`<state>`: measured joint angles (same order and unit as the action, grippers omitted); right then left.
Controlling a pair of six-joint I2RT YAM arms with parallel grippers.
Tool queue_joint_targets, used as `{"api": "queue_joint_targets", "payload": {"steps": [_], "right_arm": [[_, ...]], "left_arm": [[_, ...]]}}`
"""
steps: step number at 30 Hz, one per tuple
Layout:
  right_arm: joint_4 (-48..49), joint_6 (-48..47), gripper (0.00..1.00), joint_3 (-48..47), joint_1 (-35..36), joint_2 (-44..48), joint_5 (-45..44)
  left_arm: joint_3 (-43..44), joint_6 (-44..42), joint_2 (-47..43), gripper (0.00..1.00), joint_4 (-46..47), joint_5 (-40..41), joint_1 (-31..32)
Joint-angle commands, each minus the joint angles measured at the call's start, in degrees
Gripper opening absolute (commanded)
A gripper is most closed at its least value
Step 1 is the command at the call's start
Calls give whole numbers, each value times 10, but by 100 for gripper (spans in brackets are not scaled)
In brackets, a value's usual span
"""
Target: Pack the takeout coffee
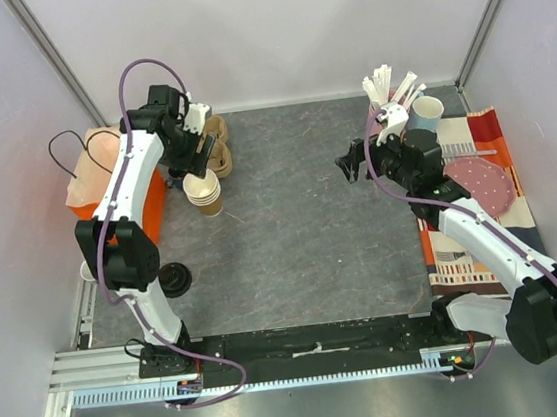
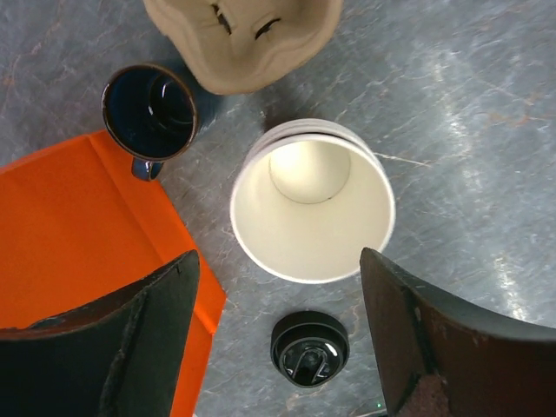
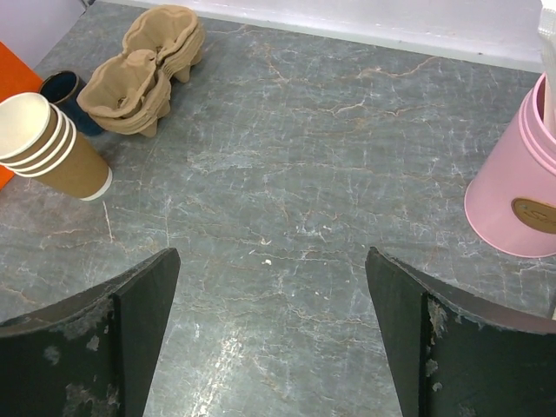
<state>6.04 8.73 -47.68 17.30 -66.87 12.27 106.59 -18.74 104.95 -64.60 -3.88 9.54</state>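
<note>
A nested stack of several brown kraft paper cups (image 1: 203, 193), cream-white inside, stands at the left of the grey table. In the left wrist view I look straight down into the top cup (image 2: 313, 204). My left gripper (image 2: 278, 256) hovers open above its near rim, a finger (image 2: 130, 339) on either side, touching nothing. Black plastic lids (image 2: 309, 347) lie stacked nearer the arm's base (image 1: 174, 279). My right gripper (image 3: 271, 252) stands open over bare table at the right-centre (image 1: 354, 167), far from the cups (image 3: 48, 143).
Brown pulp cup carriers (image 1: 217, 145) lie behind the cups. Beside them are a dark blue mug (image 2: 149, 109) and an orange bag (image 1: 106, 193). At the back right stand a pink tin (image 3: 521, 191) of white utensils and a light blue cup (image 1: 428, 111); a pink plate (image 1: 487, 185) lies on striped cloth.
</note>
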Motion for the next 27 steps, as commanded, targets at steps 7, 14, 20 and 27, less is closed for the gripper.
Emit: {"api": "queue_joint_targets", "payload": {"steps": [7,14,20,27], "right_arm": [[16,-12,98,-17,9,-8,3],[16,-10,98,-14,15,-6,-2],[18,-11,98,-13,19,-3,-8],[23,-10,98,-12,21,-7,-11]], "left_arm": [[-2,-35,69,73,58,37,-19],[-16,-52,94,57,81,7,-22],[-32,-56,91,24,64,-54,-21],[-54,-77,56,2,29,-129,28]]}}
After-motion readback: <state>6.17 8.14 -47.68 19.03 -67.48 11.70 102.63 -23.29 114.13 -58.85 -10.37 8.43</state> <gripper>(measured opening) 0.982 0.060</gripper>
